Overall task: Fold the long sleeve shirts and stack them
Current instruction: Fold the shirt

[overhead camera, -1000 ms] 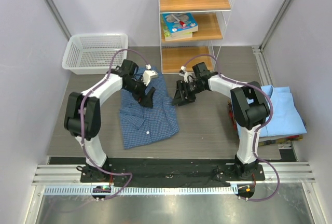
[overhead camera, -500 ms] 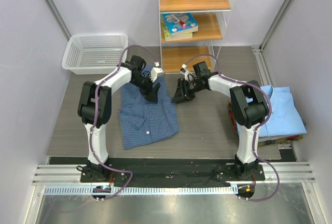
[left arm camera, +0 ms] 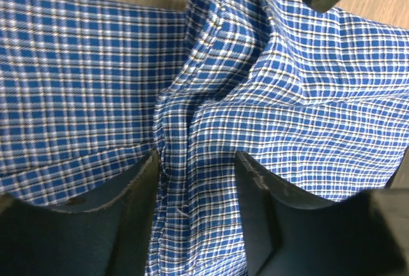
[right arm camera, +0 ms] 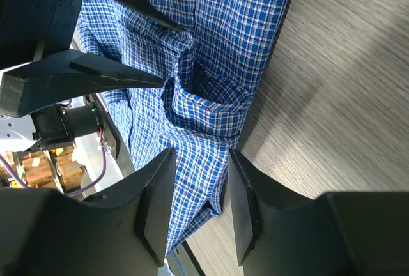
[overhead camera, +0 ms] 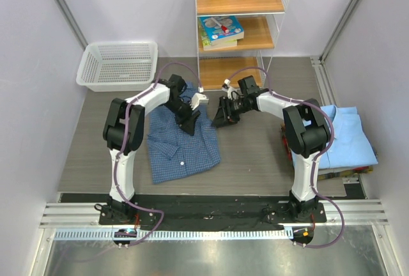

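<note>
Left end effector (overhead camera: 190, 122) is down on the upper right part of the dark blue checked shirt (overhead camera: 182, 142), centre-left of the top frame. In the left wrist view its jaws stand apart, straddling a raised ridge of cloth that runs up between the fingers (left arm camera: 102, 225). No clear pinch there.

Right end effector (overhead camera: 220, 117) sits at the shirt's right edge, just right of the left one, with the two close together. In the right wrist view the shirt's edge runs between its fingers (right arm camera: 153, 206): one finger over cloth, the other over bare worktop (overhead camera: 249, 154). The jaws are partly apart and I can't tell if they actually grip the cloth.

The checked shirt lies mostly flat on the worktop, roughly rectangular. It has fine blue/white checks and a white button shows near the middle. The cloth is rucked into folds around both end effectors, with a pocket-like pucker just ahead of the right fingertips.

The light blue shirt (overhead camera: 348, 135) is folded at the right edge of the top frame, well apart from both end effectors.
</note>
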{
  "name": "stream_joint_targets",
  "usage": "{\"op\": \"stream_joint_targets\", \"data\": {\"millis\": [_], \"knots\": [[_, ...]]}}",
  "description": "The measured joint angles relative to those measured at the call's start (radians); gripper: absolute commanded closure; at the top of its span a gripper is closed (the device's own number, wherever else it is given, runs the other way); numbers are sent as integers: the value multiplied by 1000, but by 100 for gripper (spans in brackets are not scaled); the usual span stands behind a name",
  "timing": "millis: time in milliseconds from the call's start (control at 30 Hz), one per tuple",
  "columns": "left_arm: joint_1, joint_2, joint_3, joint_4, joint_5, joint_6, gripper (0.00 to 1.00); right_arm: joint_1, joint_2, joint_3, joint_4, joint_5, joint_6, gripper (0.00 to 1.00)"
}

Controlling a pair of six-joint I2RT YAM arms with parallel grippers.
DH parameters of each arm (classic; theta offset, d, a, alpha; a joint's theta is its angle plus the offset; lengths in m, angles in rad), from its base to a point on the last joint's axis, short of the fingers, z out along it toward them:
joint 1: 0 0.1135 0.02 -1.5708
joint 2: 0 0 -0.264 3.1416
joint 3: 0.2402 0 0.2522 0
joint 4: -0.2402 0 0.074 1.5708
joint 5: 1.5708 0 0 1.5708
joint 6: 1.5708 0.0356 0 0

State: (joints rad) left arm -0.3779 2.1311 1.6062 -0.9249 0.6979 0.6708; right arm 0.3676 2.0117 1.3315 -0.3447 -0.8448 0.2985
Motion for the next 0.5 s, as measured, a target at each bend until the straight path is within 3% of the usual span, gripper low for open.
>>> {"op": "stream_joint_targets", "data": {"millis": [333,433,500], "knots": [[-2,-39,-2,-21,52,36,94,-35,0,-14,2,-8,7,61],[-2,-86,-10,-34,74,45,98,-45,0,-26,2,-10,11,61],[-2,-122,-21,-40,84,45,99,-49,-1,-33,2,-14,11,69]]}}
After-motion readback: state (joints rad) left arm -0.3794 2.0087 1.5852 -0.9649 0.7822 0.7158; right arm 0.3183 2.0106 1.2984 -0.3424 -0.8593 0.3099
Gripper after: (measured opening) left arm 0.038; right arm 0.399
